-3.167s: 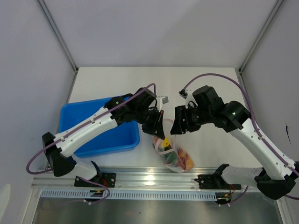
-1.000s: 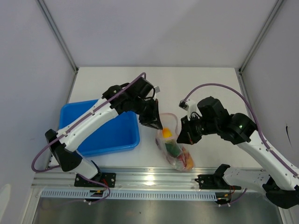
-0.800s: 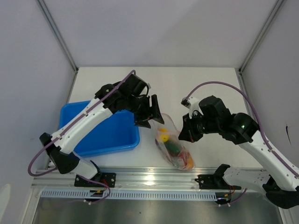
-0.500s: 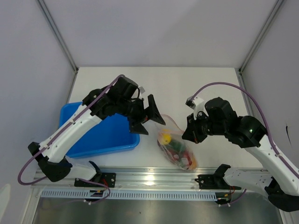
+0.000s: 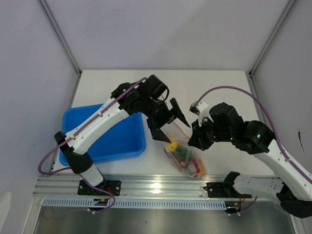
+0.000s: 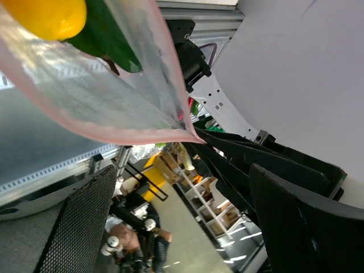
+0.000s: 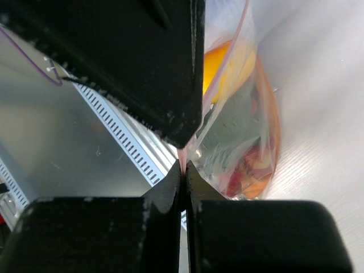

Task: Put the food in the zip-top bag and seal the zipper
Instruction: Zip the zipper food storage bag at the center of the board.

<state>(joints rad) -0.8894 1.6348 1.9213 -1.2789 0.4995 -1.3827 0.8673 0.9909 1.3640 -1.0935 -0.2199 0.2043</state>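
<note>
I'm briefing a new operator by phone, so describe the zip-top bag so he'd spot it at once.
Find the blue tray on the left of the table. Just right of its near corner lies the zip-top bag, its mouth pinched in the right claw. It alone is clear and crinkly, with a pinkish mouth strip and bright toy food inside.

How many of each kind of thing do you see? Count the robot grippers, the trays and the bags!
Grippers: 2, the left gripper and the right gripper
Blue tray: 1
Clear bag: 1
Total: 4
The toy food inside the bag is too jumbled to count.
</note>
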